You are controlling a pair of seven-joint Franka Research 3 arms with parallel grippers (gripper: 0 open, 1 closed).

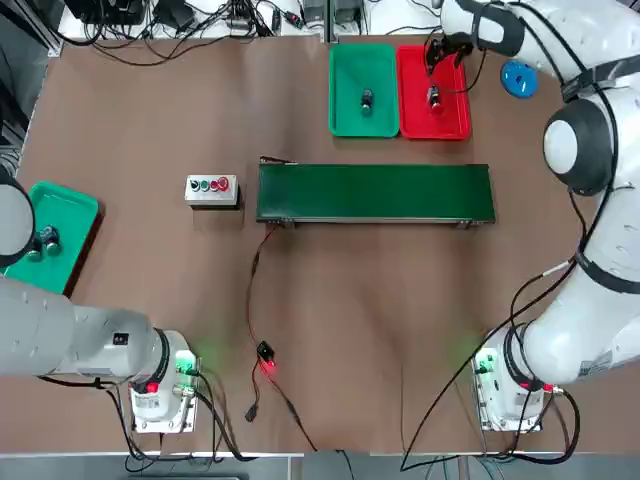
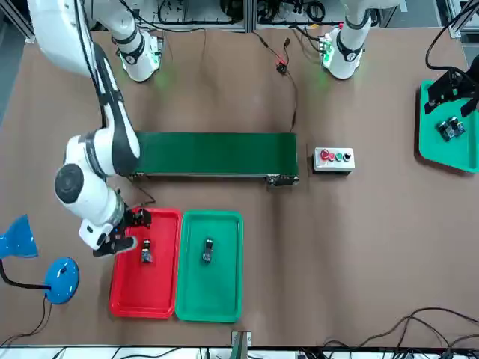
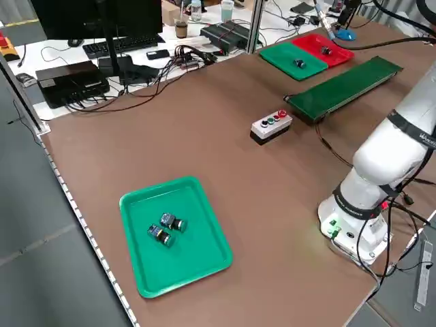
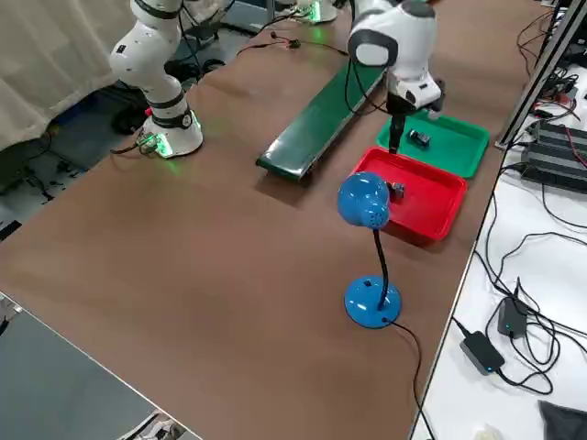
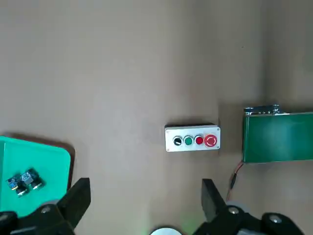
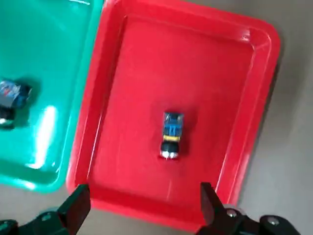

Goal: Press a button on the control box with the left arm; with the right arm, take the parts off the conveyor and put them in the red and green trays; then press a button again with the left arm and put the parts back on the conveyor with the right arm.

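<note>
Right under the right hand (image 6: 142,208), fingers spread wide with nothing between them, lies the part (image 6: 171,135) on the floor of the red tray (image 6: 254,98). It looks small, hard and light, a stubby block with a blue body and a pale end, so it should lift easily but could skate on the glossy plastic. The best hold, I'd say, is across its narrow flanks at mid-length. A second part (image 1: 367,99) sits in the green tray (image 1: 345,60) right alongside, the two trays touching edge to edge. Both parts are off the conveyor (image 1: 375,192), whose green belt lies bare, so the return leg looks to be next. Beside the belt's end stands the control box (image 5: 192,138), its row of buttons facing up. The left hand (image 5: 142,200) hangs high above the desk (image 1: 150,120), fingers apart and empty. Another green tray (image 3: 177,238) with two small pieces rests at the desk's left edge. A blue lamp (image 4: 365,206) stands just past the red tray; cables and gear crowd the far benches.
</note>
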